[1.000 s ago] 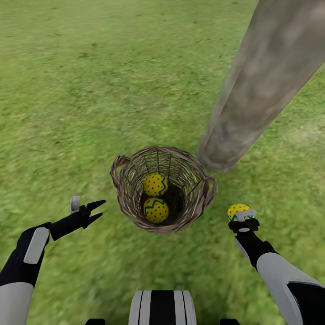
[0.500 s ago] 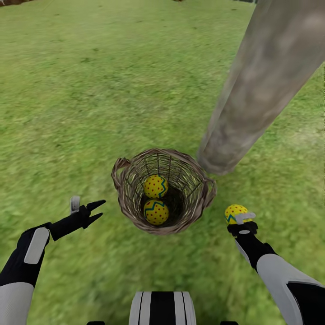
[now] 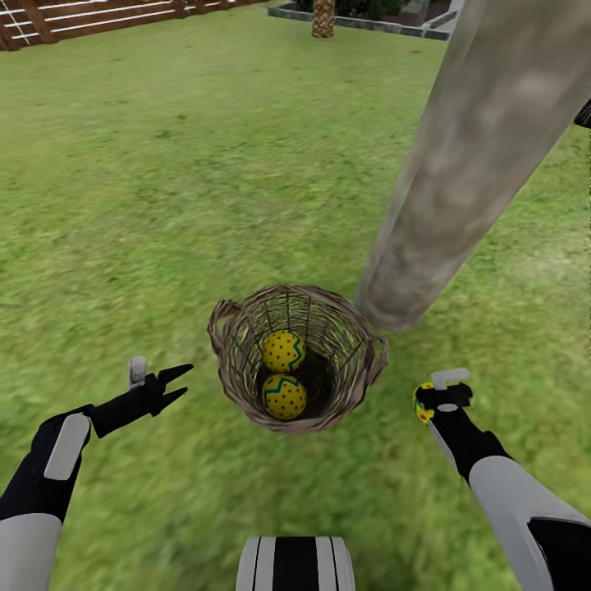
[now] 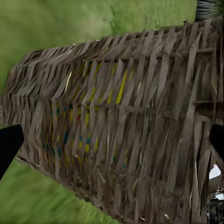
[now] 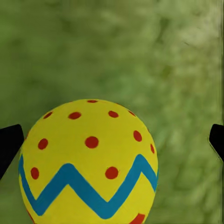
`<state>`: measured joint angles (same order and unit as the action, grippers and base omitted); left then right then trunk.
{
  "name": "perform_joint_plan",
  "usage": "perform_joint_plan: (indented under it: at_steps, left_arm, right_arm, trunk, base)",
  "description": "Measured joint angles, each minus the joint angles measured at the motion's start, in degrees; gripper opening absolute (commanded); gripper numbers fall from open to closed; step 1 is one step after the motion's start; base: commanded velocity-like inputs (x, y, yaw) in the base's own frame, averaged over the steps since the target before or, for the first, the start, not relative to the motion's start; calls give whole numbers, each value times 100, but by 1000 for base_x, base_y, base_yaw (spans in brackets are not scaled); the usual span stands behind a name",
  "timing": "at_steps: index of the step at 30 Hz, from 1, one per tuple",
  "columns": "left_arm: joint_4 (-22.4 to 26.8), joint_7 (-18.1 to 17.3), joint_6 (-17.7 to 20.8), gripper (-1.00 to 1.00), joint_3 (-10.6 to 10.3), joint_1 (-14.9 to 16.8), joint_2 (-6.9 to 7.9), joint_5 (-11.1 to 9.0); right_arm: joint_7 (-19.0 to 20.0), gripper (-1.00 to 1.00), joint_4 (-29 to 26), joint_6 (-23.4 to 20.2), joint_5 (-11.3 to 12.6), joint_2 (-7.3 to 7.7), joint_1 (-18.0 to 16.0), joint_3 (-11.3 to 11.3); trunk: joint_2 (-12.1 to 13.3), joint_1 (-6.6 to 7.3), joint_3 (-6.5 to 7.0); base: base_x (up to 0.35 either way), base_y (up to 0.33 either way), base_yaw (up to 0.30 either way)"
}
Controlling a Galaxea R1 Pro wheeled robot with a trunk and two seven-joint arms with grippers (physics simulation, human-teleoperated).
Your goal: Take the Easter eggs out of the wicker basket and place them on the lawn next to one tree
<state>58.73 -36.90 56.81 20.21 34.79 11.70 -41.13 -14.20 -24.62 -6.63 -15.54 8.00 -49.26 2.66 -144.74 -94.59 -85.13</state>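
Note:
The wicker basket (image 3: pixel 289 290) stands on the lawn (image 3: pixel 123 205) just left of the foot of the tree (image 3: pixel 468 164). Two Easter eggs (image 3: pixel 283 350) (image 3: pixel 285 396) lie inside it. A third egg (image 3: pixel 421 404) rests on the grass right of the basket, mostly hidden under my right gripper (image 3: pixel 441 394). In the right wrist view this egg (image 5: pixel 88 158) sits between the wide-spread fingers of the open right gripper (image 5: pixel 112 140). My left gripper (image 3: pixel 185 379) hangs open left of the basket, and its wrist view has the woven basket wall (image 4: pixel 130 121) close in front.
A wooden fence (image 3: pixel 82 16) runs along the far left. A short palm trunk (image 3: pixel 322 16) and a stone-edged bed (image 3: pixel 369 20) lie at the far edge. Open grass spreads left and ahead. My base (image 3: pixel 295 562) is at the bottom.
The head camera has tilted up, so the fence and palm now show. My right gripper has moved over the egg on the grass, covering most of it. The left arm is still.

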Motion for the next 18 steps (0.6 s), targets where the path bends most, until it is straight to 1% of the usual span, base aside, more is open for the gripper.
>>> perform_joint_plan:
  at_steps: [2,3,4,5,6,7,8,9,10,11,12,13,14,15,16,17,18]
  left_arm:
    - [0,3,0,100,11,-1,4,0]
    - [3,3,0,100,15,-1,10,0]
    - [2,3,0,100,16,-1,14,0]
    - [1,3,0,100,17,-2,16,0]
    - [0,3,0,100,17,-2,17,4]
    - [1,8,0,100,12,-3,18,9]
    - [1,14,0,100,10,-2,20,13]
    - [1,17,0,100,10,-2,23,15]
    - [1,19,1,100,9,-3,25,15]
    - [1,20,6,100,9,-3,26,16]
    - [1,21,8,100,13,-3,30,10]
    - [-1,21,8,100,16,-3,32,10]
    - [-3,20,9,100,21,-3,34,9]
    - [-3,20,9,100,24,-2,35,9]
    - [-3,21,9,100,25,-2,40,8]
    - [-2,21,9,100,26,-2,45,8]
    - [-1,20,6,100,26,-2,49,10]
  right_arm:
    - [3,100,-7,-136,3,3,-4,-6]
    - [39,100,-16,-354,5,13,-4,-9]
    - [196,100,-58,-589,0,18,-5,-1]
    - [534,100,-152,-862,-7,35,-5,12]
    - [1003,100,-287,-1177,-17,105,-10,22]
    - [1815,100,-523,-1774,8,317,-5,11]
    - [2360,100,-611,-2151,13,477,-1,12]
    - [2880,100,-669,-2468,10,621,2,13]
    - [3343,100,-716,-2692,5,787,2,13]
    - [3842,100,-759,-2850,1,994,2,15]
    - [4206,100,-778,-2925,12,1172,3,21]
    - [4417,100,-784,-2953,25,1287,4,31]
    - [4675,100,-788,-2967,28,1414,5,107]
    - [4876,100,-789,-2974,34,1487,9,233]
    - [5145,100,-791,-2978,32,1545,12,433]
    - [5339,100,-792,-2981,33,1566,13,550]
    - [5487,100,-792,-2982,32,1576,14,616]
  trunk:
    - [3,5,44]
    - [4,8,66]
    - [5,10,89]
    - [7,13,111]
    - [8,16,133]
    - [9,18,156]
    - [11,21,178]
    - [12,23,200]
    - [13,26,222]
    - [15,29,244]
    - [16,30,266]
    - [18,31,288]
    - [19,33,311]
    - [20,36,333]
    - [22,39,355]
    - [23,43,377]
    - [24,46,399]
  base:
    - [0,0,0]
    - [0,0,0]
    - [0,0,0]
    - [0,0,0]
    - [0,0,0]
    - [0,0,0]
    - [0,0,0]
    - [0,0,0]
    - [-5,0,0]
    - [-153,30,0]
    - [-235,65,0]
    - [-286,91,0]
    - [-297,100,0]
    - [-170,53,0]
    - [-87,27,0]
    - [-45,14,0]
    - [-18,6,-35]
